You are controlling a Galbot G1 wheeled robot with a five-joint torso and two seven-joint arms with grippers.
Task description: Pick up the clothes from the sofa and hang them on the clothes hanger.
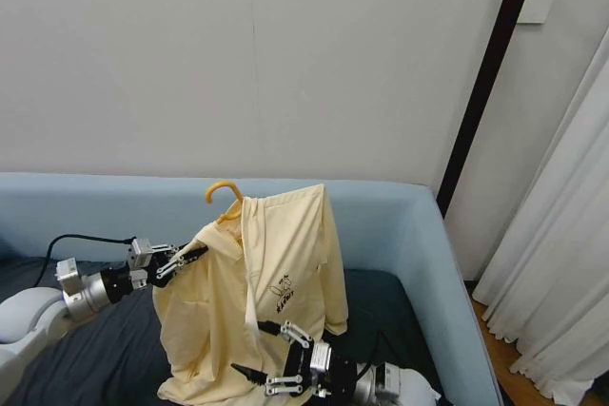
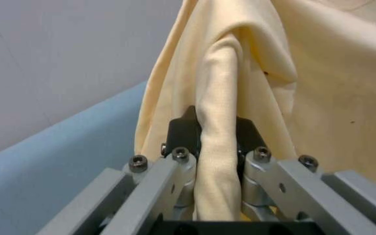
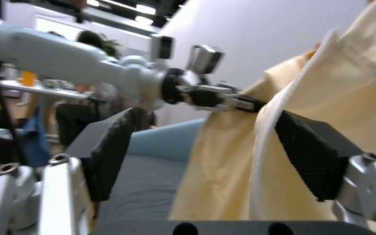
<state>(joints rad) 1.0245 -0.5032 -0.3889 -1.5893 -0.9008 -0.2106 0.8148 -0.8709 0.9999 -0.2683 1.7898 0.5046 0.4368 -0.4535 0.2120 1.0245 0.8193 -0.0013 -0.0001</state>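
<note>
Shirt point(image 1: 285, 273) on hanger point(image 1: 220, 184), over sofa point(image 1: 400, 225)

Only hook of hanger point(image 1: 222, 184) showing, rest hidden under yellow shirt point(image 1: 285, 254), fold covering left gripper point(image 2: 215, 133) pads

left claw point(image 2: 214, 133): black pads point(image 2: 180, 131), grey links, hex screws | right claw point(image 3: 211, 152): black pads | arms point(image 1: 81, 294): silver, black cable point(image 1: 88, 237)

Left tool point(image 1: 195, 254) extends inward, clamped shut; right tool point(image 1: 250, 348) sits low, jaws wide apart
</note>
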